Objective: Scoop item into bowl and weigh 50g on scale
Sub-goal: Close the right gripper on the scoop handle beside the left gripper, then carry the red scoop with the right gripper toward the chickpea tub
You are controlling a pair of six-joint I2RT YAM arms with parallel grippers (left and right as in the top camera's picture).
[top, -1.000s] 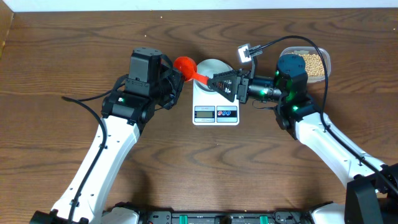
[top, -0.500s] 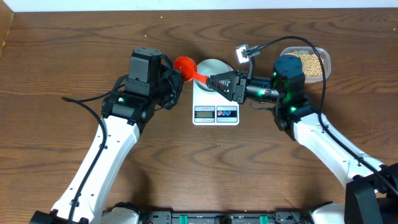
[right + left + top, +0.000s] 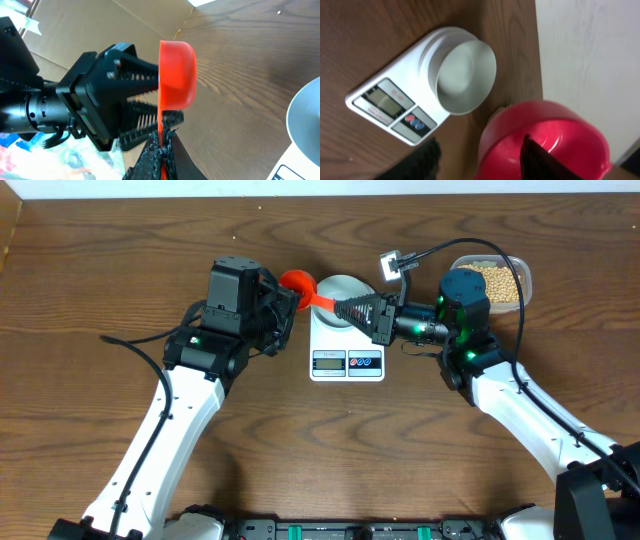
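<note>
The red scoop (image 3: pixel 297 282) hangs level just left of the bowl (image 3: pixel 343 287), its cup empty. My right gripper (image 3: pixel 338 308) is shut on the scoop's thin handle (image 3: pixel 161 145), reaching in over the scale (image 3: pixel 347 362). My left gripper (image 3: pixel 285 305) stands open beside the scoop's cup (image 3: pixel 545 140), one finger (image 3: pixel 540 160) in front of the cup and the other off to the side. The pale bowl (image 3: pixel 465 75) sits empty on the white scale (image 3: pixel 380 100). The tan beans (image 3: pixel 497 278) lie in the clear tub at the far right.
The clear plastic tub (image 3: pixel 524 284) stands behind my right arm near the table's back edge. A white wall rises just behind the table. A cable (image 3: pixel 440 250) loops over the right wrist.
My right gripper closed on the scoop's handle. My left gripper, shut on the scoop before, has opened and let it go. The scoop stayed in place.
</note>
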